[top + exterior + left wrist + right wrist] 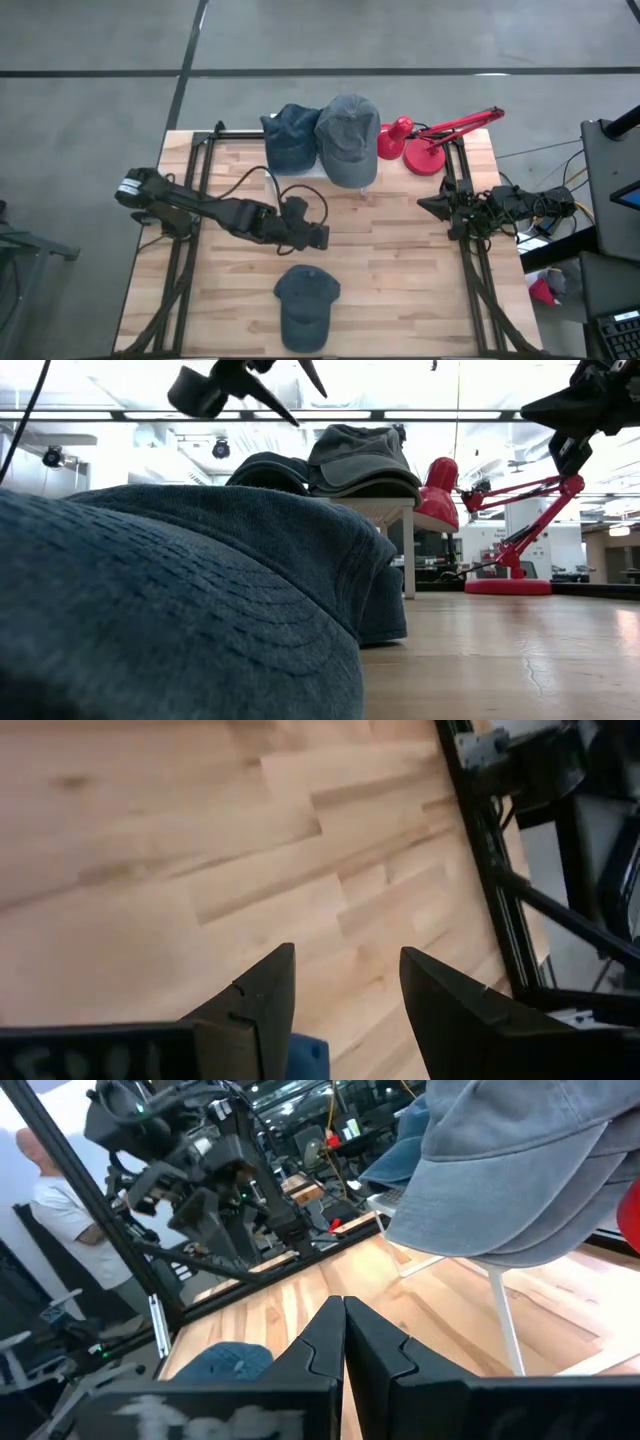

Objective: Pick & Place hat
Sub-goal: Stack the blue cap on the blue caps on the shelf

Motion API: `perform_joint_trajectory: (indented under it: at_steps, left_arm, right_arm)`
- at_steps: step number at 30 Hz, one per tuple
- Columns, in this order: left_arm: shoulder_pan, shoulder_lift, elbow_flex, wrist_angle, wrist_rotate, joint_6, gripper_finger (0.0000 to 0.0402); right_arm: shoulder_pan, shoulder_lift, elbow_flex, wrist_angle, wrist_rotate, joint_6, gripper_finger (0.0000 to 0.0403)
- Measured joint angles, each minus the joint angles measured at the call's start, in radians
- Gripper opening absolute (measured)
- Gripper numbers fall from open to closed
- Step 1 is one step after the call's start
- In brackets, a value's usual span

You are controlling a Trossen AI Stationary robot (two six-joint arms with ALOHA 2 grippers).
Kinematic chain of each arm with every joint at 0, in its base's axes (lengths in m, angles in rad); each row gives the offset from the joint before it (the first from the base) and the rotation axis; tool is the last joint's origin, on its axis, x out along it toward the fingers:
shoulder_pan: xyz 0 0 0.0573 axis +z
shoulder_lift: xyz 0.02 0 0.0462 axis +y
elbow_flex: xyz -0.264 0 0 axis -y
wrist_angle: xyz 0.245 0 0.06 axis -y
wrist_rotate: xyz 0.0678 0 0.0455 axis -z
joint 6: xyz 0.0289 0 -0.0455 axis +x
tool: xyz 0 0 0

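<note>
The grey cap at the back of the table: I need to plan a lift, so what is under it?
The grey cap sits on a small white stand, beside a dark blue cap. The stand's thin legs show; its top is mostly covered by the caps.

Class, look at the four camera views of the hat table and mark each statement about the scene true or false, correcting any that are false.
1. Two caps sit on the white stand at the table's far edge. True: a dark blue cap and a grey cap.
2. The left gripper holds a cap. False: its fingers are open with only bare wood between them.
3. A third cap lies flat on the table near its front edge. True.
4. The right gripper is wide open. False: its fingers are pressed together.
5. The desk lamp is blue. False: it is red.
</note>
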Motion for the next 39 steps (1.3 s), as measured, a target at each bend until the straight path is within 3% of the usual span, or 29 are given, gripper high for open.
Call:
perform_joint_trajectory:
  at_steps: [14, 25, 39]
  left_arm:
    - [-0.115, 0.000, -0.056, 0.010, 0.121, -0.125, 0.0172]
    - [-0.229, 0.009, -0.058, -0.002, 0.110, -0.266, 0.0170]
    - [-0.260, 0.216, 0.097, -0.005, 0.134, -0.465, 0.0149]
  right_arm:
    - [0.000, 0.000, 0.000, 0.002, -0.029, 0.006, 0.0008]
    - [0.000, 0.000, -0.022, 0.005, -0.025, 0.012, 0.0008]
    - [0.000, 0.000, -0.035, 0.004, -0.051, 0.005, 0.0008]
